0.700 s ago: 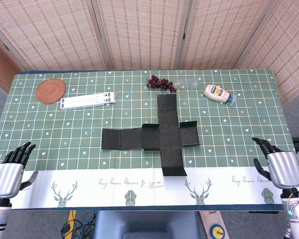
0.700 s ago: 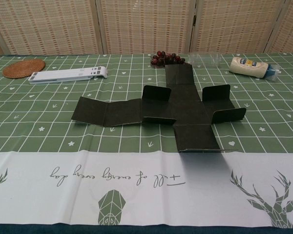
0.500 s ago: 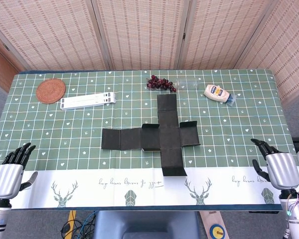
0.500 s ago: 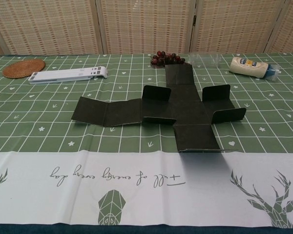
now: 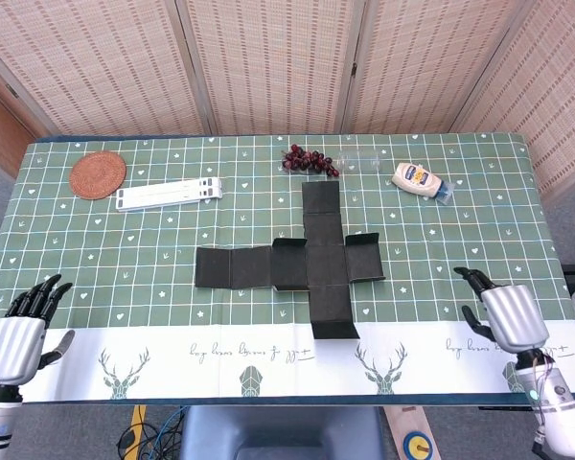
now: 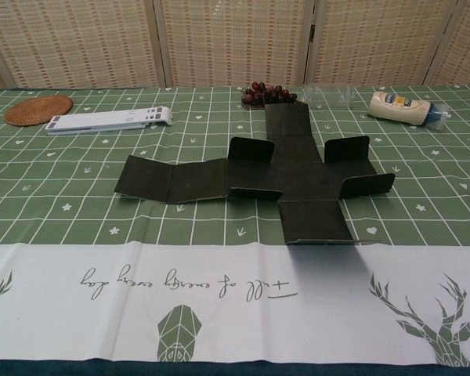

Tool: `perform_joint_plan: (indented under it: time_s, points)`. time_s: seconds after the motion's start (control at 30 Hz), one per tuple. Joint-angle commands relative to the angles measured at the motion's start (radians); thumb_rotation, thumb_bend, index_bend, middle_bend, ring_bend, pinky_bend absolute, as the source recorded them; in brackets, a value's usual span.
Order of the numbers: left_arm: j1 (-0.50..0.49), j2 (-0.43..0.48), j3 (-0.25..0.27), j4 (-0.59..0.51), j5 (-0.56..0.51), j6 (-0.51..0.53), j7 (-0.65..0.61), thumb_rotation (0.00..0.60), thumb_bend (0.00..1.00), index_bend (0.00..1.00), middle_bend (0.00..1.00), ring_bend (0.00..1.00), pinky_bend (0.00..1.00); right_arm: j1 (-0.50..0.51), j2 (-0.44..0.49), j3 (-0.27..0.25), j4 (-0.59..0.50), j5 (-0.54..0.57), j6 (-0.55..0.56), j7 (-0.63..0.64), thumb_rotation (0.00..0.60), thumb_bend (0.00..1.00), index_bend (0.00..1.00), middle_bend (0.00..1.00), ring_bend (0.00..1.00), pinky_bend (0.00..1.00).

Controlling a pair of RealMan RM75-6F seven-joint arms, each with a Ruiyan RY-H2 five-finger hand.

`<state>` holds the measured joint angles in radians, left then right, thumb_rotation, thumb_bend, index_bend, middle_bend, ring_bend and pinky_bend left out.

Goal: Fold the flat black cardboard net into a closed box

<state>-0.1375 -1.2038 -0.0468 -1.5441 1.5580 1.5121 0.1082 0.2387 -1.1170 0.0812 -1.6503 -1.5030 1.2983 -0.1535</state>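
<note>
The flat black cardboard net (image 5: 297,267) (image 6: 258,180) lies spread in a cross shape on the middle of the table, with four small flaps standing up slightly beside its centre. My left hand (image 5: 19,331) hovers at the near left table edge, fingers apart, holding nothing. At the near right edge my right hand (image 5: 498,311) is open too, well to the right of the net. Neither hand touches the net. The chest view shows no hand.
Along the far side lie a round woven coaster (image 5: 98,174), a white folding stand (image 5: 168,194), a bunch of dark grapes (image 5: 309,160), a clear plastic cup on its side (image 5: 362,160) and a white squeeze bottle (image 5: 420,179). The green checked tablecloth (image 5: 115,249) covers the table.
My right hand has moved left and slightly away from me, toward the net. The left hand has barely shifted. The net has not moved.
</note>
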Motion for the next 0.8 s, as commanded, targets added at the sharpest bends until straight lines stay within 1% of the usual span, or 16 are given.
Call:
perform_joint_plan:
  time_s: [0.03,0.17,0.37,0.53,0.63,0.7,0.8]
  points:
    - [0.004,-0.012,0.004,0.020,0.009,0.013,-0.013,0.600,0.27,0.16,0.10,0.14,0.20,0.097,0.013,0.024,-0.046,0.042,-0.141,-0.052,0.600,0.45,0.20,0.32,0.82,0.99]
    - [0.007,-0.012,0.006,0.025,-0.003,0.005,-0.014,0.600,0.27,0.16,0.10,0.14,0.20,0.189,-0.025,0.049,-0.035,0.107,-0.278,-0.087,0.600,0.45,0.20,0.32,0.83,1.00]
    - [0.011,-0.008,0.006,0.024,-0.016,-0.002,-0.011,0.600,0.27,0.16,0.10,0.14,0.20,0.297,-0.125,0.075,0.048,0.190,-0.407,-0.141,0.600,0.45,0.20,0.32,0.83,1.00]
    - [0.013,-0.006,0.003,0.024,-0.028,-0.006,-0.011,0.600,0.27,0.16,0.10,0.14,0.20,0.373,-0.215,0.083,0.139,0.256,-0.489,-0.181,0.600,0.45,0.20,0.32,0.83,1.00]
    - [0.014,-0.006,0.005,0.024,-0.029,-0.008,-0.009,0.600,0.27,0.16,0.10,0.14,0.20,0.406,-0.259,0.075,0.191,0.278,-0.507,-0.233,0.600,0.47,0.20,0.32,0.83,1.00]
    - [0.014,-0.006,0.005,0.024,-0.032,-0.009,-0.007,0.600,0.27,0.16,0.10,0.14,0.20,0.418,-0.278,0.070,0.206,0.300,-0.513,-0.261,0.600,0.47,0.20,0.33,0.83,1.00]
    - [0.013,-0.008,0.005,0.025,-0.033,-0.013,-0.008,0.600,0.27,0.16,0.10,0.14,0.20,0.429,-0.290,0.067,0.197,0.351,-0.536,-0.266,0.600,0.47,0.20,0.35,0.83,1.00]
